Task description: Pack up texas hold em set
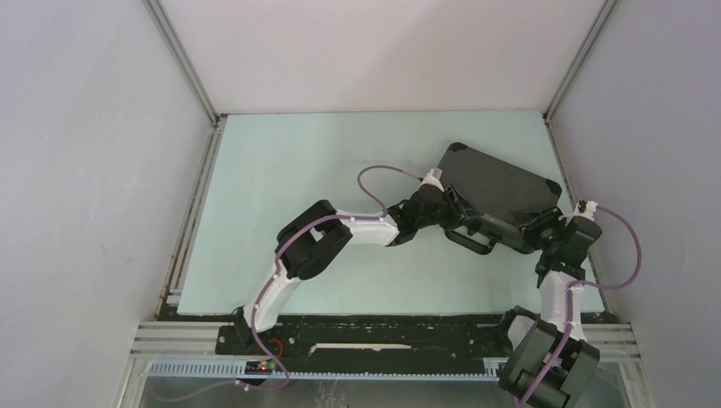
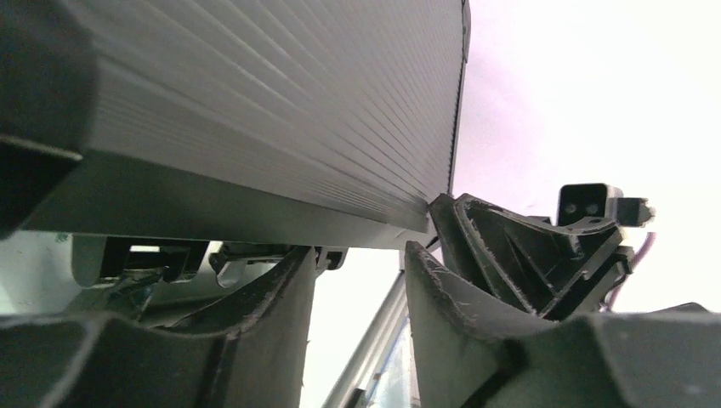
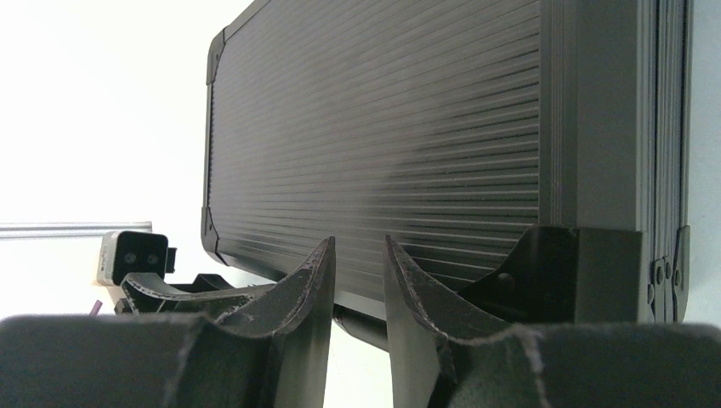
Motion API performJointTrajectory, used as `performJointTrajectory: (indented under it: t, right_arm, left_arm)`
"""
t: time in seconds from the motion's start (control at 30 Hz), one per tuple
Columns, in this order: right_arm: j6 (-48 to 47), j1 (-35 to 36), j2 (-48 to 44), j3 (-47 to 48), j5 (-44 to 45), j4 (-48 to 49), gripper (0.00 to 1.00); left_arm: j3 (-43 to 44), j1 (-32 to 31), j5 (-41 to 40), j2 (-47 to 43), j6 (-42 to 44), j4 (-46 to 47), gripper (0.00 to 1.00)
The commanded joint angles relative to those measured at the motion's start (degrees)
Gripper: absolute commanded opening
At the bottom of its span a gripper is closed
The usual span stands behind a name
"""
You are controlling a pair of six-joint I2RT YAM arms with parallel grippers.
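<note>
1. I'm looking down on a pale mint-green bench (image 1: 323, 170), smooth and matte, boxed in by plain grey-white walls (image 1: 85, 170) at 9, 12 and 3 o'clock.
2. I count two aluminium posts (image 1: 183, 59), one rising from each far corner, at 11 and 1 o'clock.
3. There's one briefcase (image 1: 497, 191), black and ribbed, with its lid shut. It is tilted up at 2 o'clock over the bench, skewed to the edges.
4. It has one handle (image 1: 470, 242), on the long side facing 7 o'clock.
5. Two arms (image 1: 340, 234) reach in from 6 o'clock, and both meet the case on that near side.
6. The left end effector (image 2: 361, 251) is at the case's 8 o'clock end, just under its edge. Its fingers are spread and the gap shows only bright background.
7. The right end effector (image 3: 358, 242) is at the case's 4 o'clock corner. Its fingers stand a narrow slot apart against the ribbed face, and I cannot tell whether they nip anything.
</note>
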Motion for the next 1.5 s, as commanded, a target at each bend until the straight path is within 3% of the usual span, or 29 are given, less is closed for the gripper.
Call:
performJointTrajectory:
  t: [0.0,0.13,0.2,0.4,0.7,0.97,1.17,1.27,1.33,1.47]
  right_arm:
    - [-3.4,0.7,1.0,-2.6,2.3,-11.5,0.37]
    - [-3.4,1.0,0.6,-2.5,2.8,-11.6,0.37]
    - [-3.4,1.0,0.6,-2.5,3.0,-11.6,0.37]
    - [-3.7,1.2,-0.2,-2.5,3.1,-12.2,0.37]
    - [-5.7,2.5,-3.8,-1.5,4.7,-15.3,0.38]
    - [-7.2,9.4,-4.5,1.9,14.1,-19.5,0.38]
    - [-11.3,24.9,-5.5,12.0,25.2,-30.8,0.41]
    - [-11.0,34.6,-7.1,16.4,30.2,-35.0,0.51]
    - [-10.9,40.4,-7.1,18.5,34.4,-36.4,0.55]
    - [-11.0,47.2,-2.9,19.9,35.5,-36.2,0.54]
  left_arm:
    - [0.0,0.5,-2.6,-7.1,9.6,1.1,0.53]
    - [-5.3,0.7,-2.0,-15.4,19.8,-2.1,0.67]
    - [-4.8,1.1,-0.3,-18.0,24.9,-5.8,0.67]
    - [1.2,5.2,8.5,-15.8,28.8,-9.1,0.54]
    - [25.6,7.6,18.4,2.2,32.4,-21.8,0.34]
    - [22.2,9.4,18.2,4.6,31.8,-23.4,0.26]
    - [12.9,10.2,18.6,3.1,31.0,-22.4,0.25]
    - [9.0,10.9,18.2,2.2,31.3,-21.1,0.25]
    - [7.6,11.1,17.3,1.7,33.0,-21.6,0.25]
    - [7.3,11.1,16.8,2.0,35.4,-23.3,0.25]
